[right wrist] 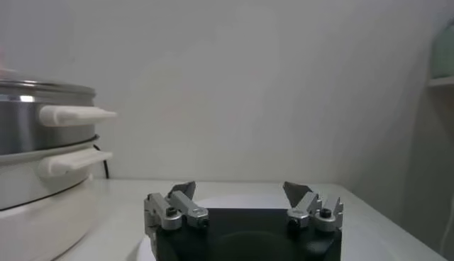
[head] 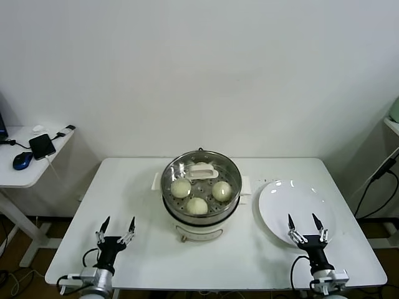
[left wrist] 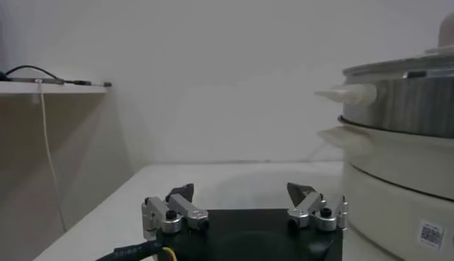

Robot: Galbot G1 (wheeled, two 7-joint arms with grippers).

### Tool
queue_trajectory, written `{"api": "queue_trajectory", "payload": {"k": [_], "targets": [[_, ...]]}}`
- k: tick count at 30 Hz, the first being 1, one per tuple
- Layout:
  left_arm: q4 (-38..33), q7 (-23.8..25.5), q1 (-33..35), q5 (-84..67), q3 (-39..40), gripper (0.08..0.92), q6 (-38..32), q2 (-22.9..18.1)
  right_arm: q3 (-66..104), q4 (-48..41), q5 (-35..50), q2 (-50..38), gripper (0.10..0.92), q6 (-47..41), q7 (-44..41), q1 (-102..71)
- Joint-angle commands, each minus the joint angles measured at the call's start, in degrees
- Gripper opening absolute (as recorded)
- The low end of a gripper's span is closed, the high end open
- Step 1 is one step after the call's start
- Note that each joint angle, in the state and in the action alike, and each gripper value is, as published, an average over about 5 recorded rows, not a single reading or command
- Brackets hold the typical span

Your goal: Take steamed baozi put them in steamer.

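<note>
While looking down from the head view, count three steamed baozi inside the steamer at mid-bench, set apart from one another on the perforated tray. Cannot tell whether a fourth hides under the white handle lying across the far part of the pot. Find no bun on the white plate just right of the steamer. Note the left gripper low at the near edge, well left of the pot, fingers spread wide and empty. Note the right gripper over the plate's near rim, likewise spread wide and holding nothing. Judge the loading as good as done, so look for a leftover bun before reaching anywhere. Failing one, hold both arms back from the pot.

Turning to the left wrist view, see the same wide gap between the fingers, nothing in it, and the steel wall of the steamer close alongside. Mind its side handle if lifting this arm.

Turning to the right wrist view, find the fingers equally agape and bare, with the steamer off to one side. Rise straight up before any swing toward it.
</note>
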Motion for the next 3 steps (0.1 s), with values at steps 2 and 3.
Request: {"api": "queue_trajectory", "payload": {"k": [2,3], "targets": [[1.0,0.2,0.4,-1.1,-0.2,0.823,-1.3,-0.1,0.0,0.1,0.1,0.1,0.823,0.1,0.2,-0.3],[1.0,0.2,0.4,-1.1,-0.2,0.823,-1.3,-0.1,0.0,0.1,0.1,0.1,0.823,0.1,0.2,-0.3]]}}
